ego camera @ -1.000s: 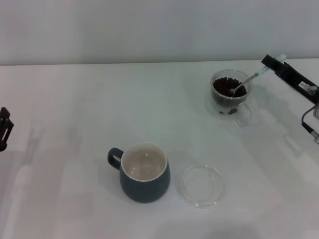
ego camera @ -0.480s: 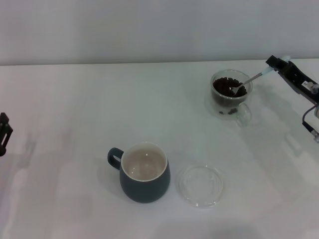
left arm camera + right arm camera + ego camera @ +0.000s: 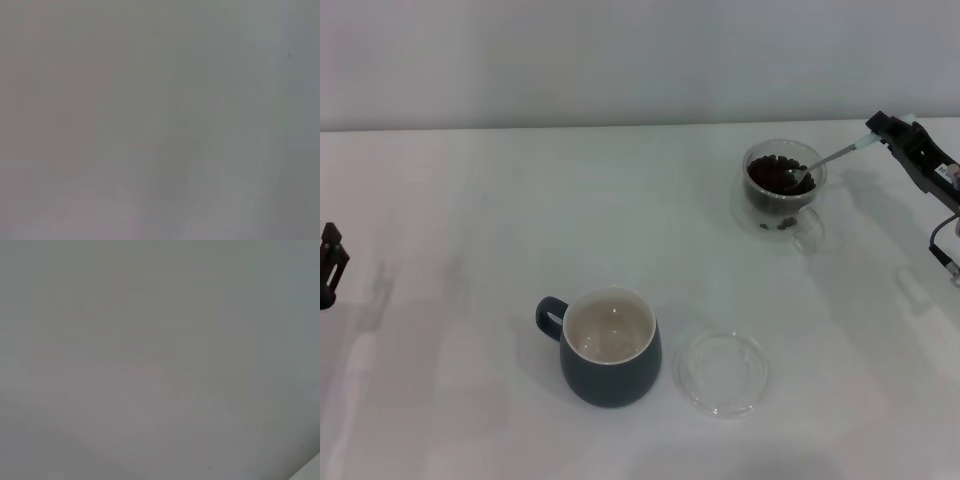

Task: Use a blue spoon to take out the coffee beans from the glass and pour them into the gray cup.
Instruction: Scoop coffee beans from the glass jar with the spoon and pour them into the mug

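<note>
The glass stands at the far right of the table, with dark coffee beans heaped inside. The blue spoon slants down into it, its metal bowl resting among the beans. My right gripper is shut on the spoon's handle end, just right of the glass. The gray cup, with its cream inside bare, sits near the front centre, its handle pointing left. My left gripper is parked at the left edge. Both wrist views show only blank grey.
A flat round clear glass saucer lies just right of the gray cup. A few beans show in the lower part of the glass. The white table stretches between the two cups.
My right gripper has drawn right and slightly down, pulling the spoon's handle with it; the bowl stays in the beans. The left gripper slid slightly lower at the edge.
</note>
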Controlling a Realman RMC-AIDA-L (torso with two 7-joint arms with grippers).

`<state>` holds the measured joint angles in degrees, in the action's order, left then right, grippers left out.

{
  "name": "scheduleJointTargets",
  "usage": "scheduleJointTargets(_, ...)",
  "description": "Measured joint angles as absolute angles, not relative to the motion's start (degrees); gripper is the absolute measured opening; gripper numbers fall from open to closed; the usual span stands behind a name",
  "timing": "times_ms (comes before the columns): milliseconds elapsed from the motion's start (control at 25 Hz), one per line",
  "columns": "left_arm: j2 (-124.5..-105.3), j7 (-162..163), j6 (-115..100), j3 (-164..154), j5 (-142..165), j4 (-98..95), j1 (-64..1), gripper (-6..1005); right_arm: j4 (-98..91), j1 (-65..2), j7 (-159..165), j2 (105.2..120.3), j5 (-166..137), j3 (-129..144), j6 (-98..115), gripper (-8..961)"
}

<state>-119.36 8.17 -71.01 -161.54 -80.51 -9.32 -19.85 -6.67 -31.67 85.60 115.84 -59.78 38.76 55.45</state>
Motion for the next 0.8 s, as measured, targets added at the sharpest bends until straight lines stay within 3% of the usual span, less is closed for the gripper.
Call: scheduleJointTargets(800, -119.52, 8.17, -71.03, -161.55, -80.51, -9.85, -19.69, 757, -3.36, -30.11, 94.83, 115.46, -51.95, 39.26, 58.70, 213)
